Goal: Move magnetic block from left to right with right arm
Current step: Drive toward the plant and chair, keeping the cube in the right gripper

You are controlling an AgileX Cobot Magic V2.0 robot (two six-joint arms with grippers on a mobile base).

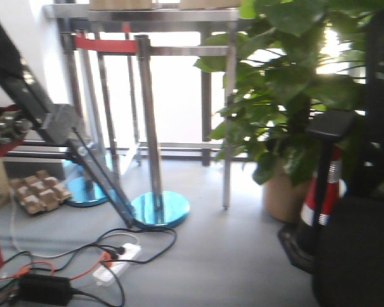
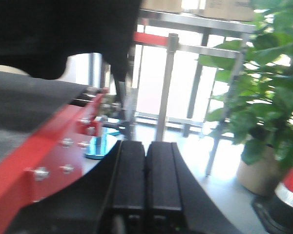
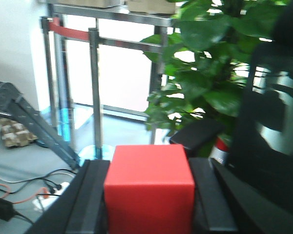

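The right pincer (image 3: 149, 204) is clamped on the magnetic block (image 3: 149, 187). One black finger (image 3: 90, 200) presses the cube's left face and the other presses its right face, so the jaws stand as far apart as the cube is wide. The block sits square between them, top face level and front face toward the right wrist camera. The arm holds the pincer pointing roughly level out into the room. Past the cube are a leafy plant (image 3: 205, 73), a chrome barrier post (image 3: 94, 92) and grey floor with cables.

The left pincer (image 2: 146, 180) also points out level. Its two black fingers (image 2: 129, 180) lie side by side with only a thin seam between them, gripping nothing. A red metal frame (image 2: 49, 156) with bolts runs along its left side.

In the front-facing view a dark slanted strut (image 1: 83, 153) with a grey joint crosses the left side. I cannot tell which arm it belongs to. Neither pincer nor the cube appears there. On the floor are a white power strip (image 1: 118, 259) and a red-and-white striped cone (image 1: 323, 198).
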